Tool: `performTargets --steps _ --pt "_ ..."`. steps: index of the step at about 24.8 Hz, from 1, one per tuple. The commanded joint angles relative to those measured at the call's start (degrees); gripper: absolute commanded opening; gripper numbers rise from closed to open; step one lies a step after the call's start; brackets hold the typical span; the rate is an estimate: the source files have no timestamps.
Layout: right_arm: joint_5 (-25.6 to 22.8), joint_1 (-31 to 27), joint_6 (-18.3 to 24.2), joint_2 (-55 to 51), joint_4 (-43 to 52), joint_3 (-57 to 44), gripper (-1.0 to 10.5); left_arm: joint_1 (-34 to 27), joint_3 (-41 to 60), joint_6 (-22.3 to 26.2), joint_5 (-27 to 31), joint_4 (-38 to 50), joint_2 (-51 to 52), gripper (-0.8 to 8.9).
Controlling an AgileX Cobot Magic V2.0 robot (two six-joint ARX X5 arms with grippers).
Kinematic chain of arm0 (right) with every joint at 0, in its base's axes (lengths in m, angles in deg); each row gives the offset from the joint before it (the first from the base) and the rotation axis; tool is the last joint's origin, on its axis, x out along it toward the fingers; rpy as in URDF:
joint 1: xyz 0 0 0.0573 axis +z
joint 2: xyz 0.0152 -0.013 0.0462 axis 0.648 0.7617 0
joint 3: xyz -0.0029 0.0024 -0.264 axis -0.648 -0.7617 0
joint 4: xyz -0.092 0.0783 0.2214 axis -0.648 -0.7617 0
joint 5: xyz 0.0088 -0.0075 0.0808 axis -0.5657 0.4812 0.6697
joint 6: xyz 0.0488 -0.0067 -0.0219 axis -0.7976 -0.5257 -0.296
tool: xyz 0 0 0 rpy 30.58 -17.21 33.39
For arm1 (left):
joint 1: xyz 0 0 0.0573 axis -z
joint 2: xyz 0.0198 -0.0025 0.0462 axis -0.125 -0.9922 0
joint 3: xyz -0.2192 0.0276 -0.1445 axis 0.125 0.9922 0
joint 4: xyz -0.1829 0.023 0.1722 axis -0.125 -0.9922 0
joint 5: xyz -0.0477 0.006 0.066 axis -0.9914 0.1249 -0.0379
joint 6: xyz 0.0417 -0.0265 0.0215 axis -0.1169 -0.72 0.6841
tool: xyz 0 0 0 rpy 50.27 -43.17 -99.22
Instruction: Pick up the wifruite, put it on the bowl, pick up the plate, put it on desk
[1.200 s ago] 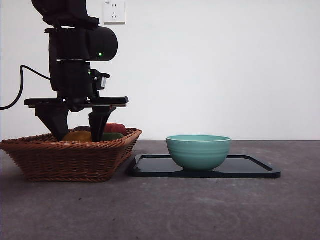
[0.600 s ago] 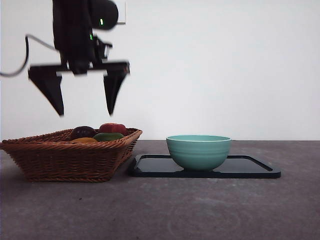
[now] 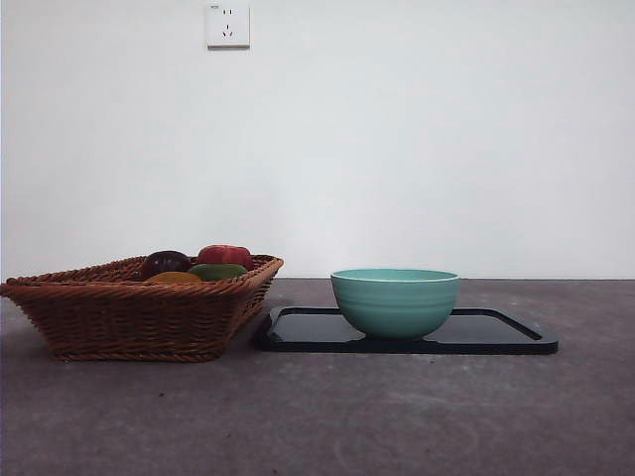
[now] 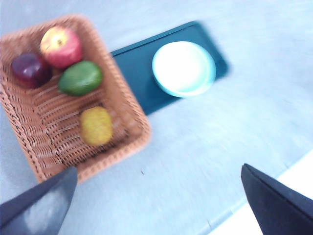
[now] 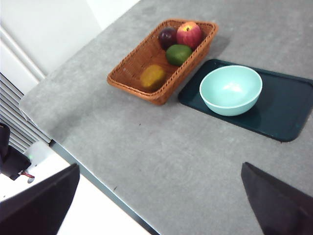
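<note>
The wifruite (image 4: 96, 126), a small orange-brown fruit, lies in the wicker basket (image 4: 44, 142); it also shows in the right wrist view (image 5: 152, 76) and just over the basket rim in the front view (image 3: 173, 279). The mint-teal bowl (image 3: 395, 300) stands empty on the dark plate (image 3: 496, 332), a flat tray, on the desk (image 3: 347, 416). My left gripper (image 4: 158, 169) is open and empty, high above the basket and bowl (image 4: 183, 68). My right gripper (image 5: 160, 166) is open and empty, high over the desk's near edge. Neither arm shows in the front view.
The basket (image 3: 129, 312) stands left of the plate and also holds a dark purple fruit (image 4: 30, 68), a red apple (image 4: 61, 46) and a green fruit (image 4: 80, 77). The desk's front edge (image 5: 98, 178) runs below the right gripper. A wall socket (image 3: 227, 24) is on the back wall.
The left arm rose from the basket with its jaws open and empty, and went up out of the front view. The wifruite now lies lower in the basket; the other fruits, bowl and plate have not moved.
</note>
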Motion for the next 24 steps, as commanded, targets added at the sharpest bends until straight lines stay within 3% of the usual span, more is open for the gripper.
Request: performTargets --steps 1,10,16,24 --pt "-0.02 0.44 -0.72 0.17 1.64 1.14 5.8 1.55 -0.81 3.78 -0.24 -2.78 4.98 5.66" --pt "-2.58 0.44 -7.96 1.88 7.21 1.16 5.8 2.03 18.4 5.49 -3.43 -1.99 27.74 5.63" --pt "-2.54 0.46 -9.31 6.67 7.21 1.14 5.8 2.03 24.02 5.42 -5.14 -1.49 33.88 5.63" --pt "-1.38 0.46 -9.18 20.9 7.45 1.29 5.8 2.03 25.0 5.46 -5.14 -0.24 36.52 5.63"
